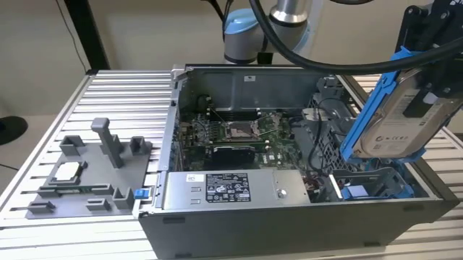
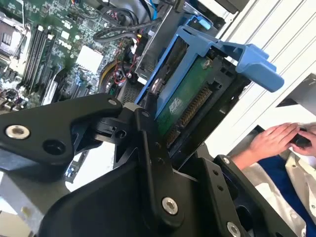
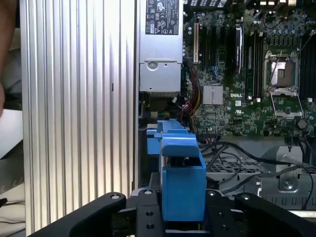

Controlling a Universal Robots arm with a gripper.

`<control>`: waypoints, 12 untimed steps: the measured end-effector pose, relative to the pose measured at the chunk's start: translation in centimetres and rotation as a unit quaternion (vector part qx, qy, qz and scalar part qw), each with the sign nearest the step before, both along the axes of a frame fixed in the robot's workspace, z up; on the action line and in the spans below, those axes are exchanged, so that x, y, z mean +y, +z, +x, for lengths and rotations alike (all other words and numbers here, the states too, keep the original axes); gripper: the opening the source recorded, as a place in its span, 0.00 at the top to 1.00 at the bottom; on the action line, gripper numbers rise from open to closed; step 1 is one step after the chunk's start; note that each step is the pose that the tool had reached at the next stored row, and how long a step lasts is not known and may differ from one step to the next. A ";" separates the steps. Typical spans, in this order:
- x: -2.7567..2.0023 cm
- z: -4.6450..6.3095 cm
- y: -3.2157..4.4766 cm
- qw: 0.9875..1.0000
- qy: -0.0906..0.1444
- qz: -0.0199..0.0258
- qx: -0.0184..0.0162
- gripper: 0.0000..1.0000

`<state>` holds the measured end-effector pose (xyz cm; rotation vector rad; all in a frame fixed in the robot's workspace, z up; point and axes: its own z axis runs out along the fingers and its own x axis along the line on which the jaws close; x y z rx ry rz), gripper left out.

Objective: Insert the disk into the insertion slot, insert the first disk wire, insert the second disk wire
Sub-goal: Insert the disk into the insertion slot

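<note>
My gripper (image 1: 418, 105) is shut on the disk (image 1: 394, 130), a silver-grey drive with a white label in a bright blue carrier. I hold it tilted on edge above the open computer case, at the exterior view's right. Below it lies the insertion slot (image 1: 372, 187), a bay with grey metal walls and blue guide rails in the case's near right corner. In the second wrist view the disk (image 2: 185, 103) shows its green circuit board between my black fingers (image 2: 148, 143). The first wrist view looks along the blue carrier (image 3: 180, 173) with my gripper (image 3: 182, 213) clamped on it.
The case holds a motherboard (image 1: 239, 132), a grey metal box with a sticker (image 1: 217, 189) and loose black cables (image 3: 232, 158). A grey fixture plate (image 1: 87, 173) lies on the ribbed aluminium table (image 1: 123, 97). A person's hand (image 2: 274, 138) rests beside the table.
</note>
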<state>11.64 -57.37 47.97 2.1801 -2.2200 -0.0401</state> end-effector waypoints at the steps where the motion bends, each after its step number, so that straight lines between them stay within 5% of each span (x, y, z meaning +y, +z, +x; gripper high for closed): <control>1: 0.00 0.1 -0.10 1.000 0.000 0.000 0.000 1.00; 12: 0.00 0.7 -0.88 1.000 0.000 0.000 0.000 1.00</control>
